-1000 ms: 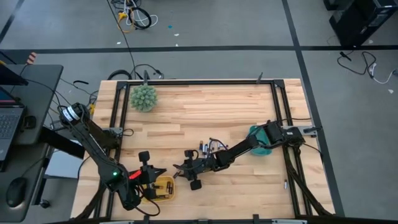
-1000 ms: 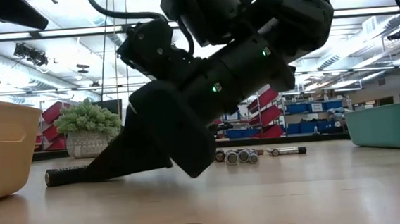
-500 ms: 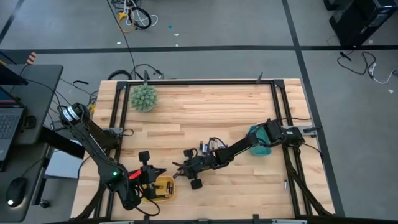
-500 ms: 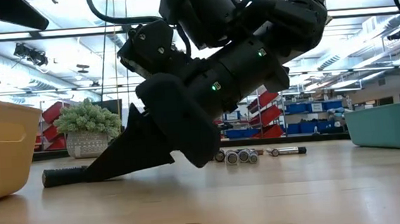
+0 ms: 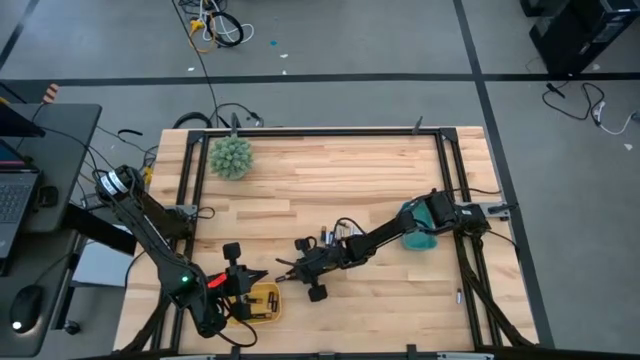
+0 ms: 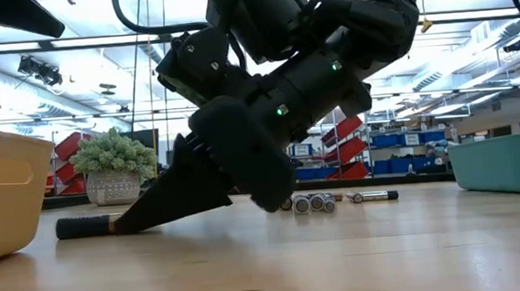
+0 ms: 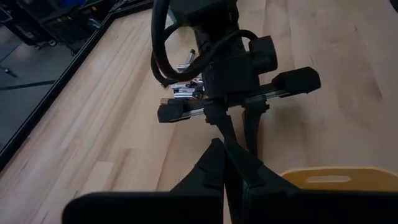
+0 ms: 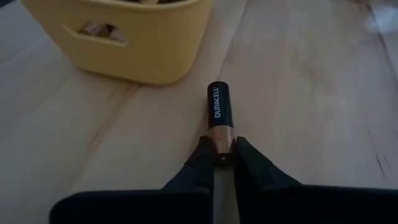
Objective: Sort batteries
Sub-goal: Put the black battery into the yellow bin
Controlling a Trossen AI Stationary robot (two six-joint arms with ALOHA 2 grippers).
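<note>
We see the right gripper [image 8: 222, 152] pinching a Duracell battery [image 8: 219, 118] by its copper end. That end sticks toward the fingers, so it's easy to grab beside the yellow bin [image 8: 118, 34].

Both arms [image 5: 150, 225] are matte black with boxy housings, black cables and small green lights.

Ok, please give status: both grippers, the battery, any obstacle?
Right gripper shut on black-and-copper cylindrical battery, low on table. Left gripper shut, empty, waiting above yellow plastic bin. Nothing between battery and bin.
</note>
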